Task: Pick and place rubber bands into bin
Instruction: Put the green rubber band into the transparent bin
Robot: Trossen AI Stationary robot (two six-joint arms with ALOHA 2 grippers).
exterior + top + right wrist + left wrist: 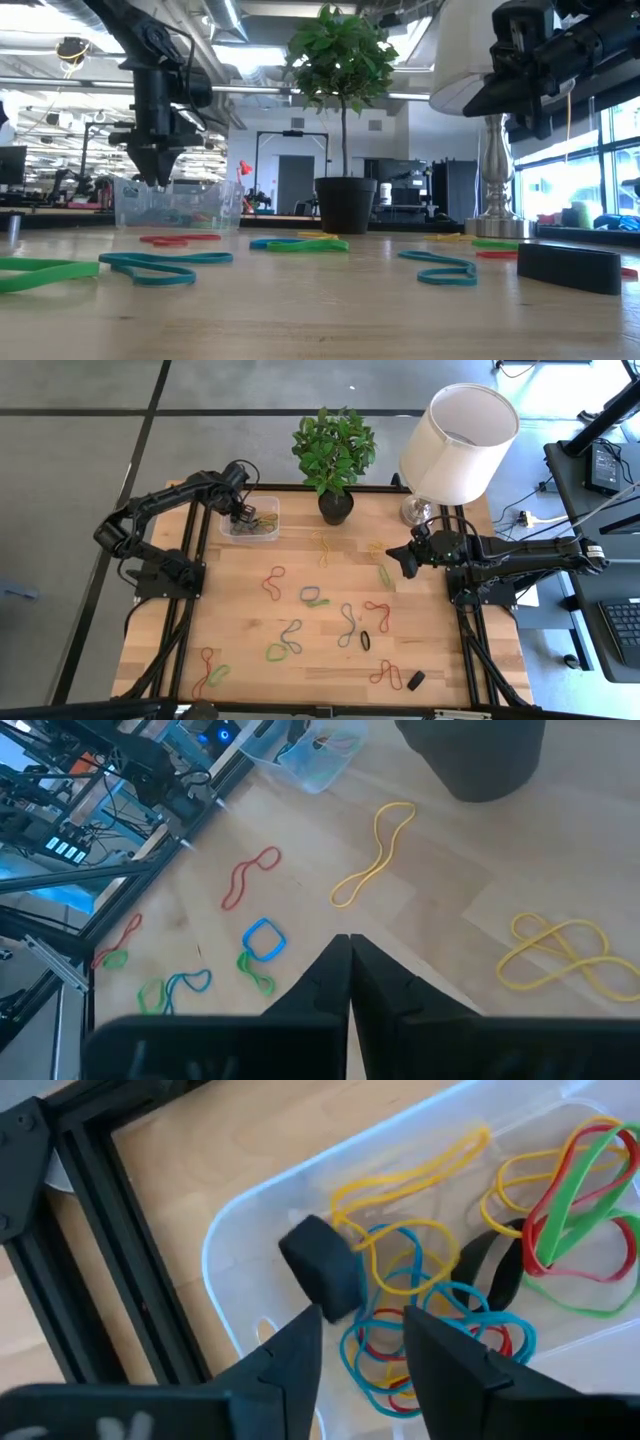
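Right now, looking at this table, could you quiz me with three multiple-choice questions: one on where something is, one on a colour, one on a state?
1. Where is the left gripper?
A. Over the clear bin
B. Beside the lamp
C. At the table's front edge

2. What colour is the long single rubber band lying near the plant pot?
A. Black
B. Yellow
C. Grey

3. How do the right gripper's fingers stand?
A. Wide apart
B. Shut on a red band
C. Shut, with nothing between them

Answers:
1. A, since the high view shows the left gripper above the bin, and its wrist view looks down on the bands inside.
2. B, since the right wrist view shows a yellow loop lying stretched out on the wood.
3. C, since in its wrist view the two fingers meet with no band held.
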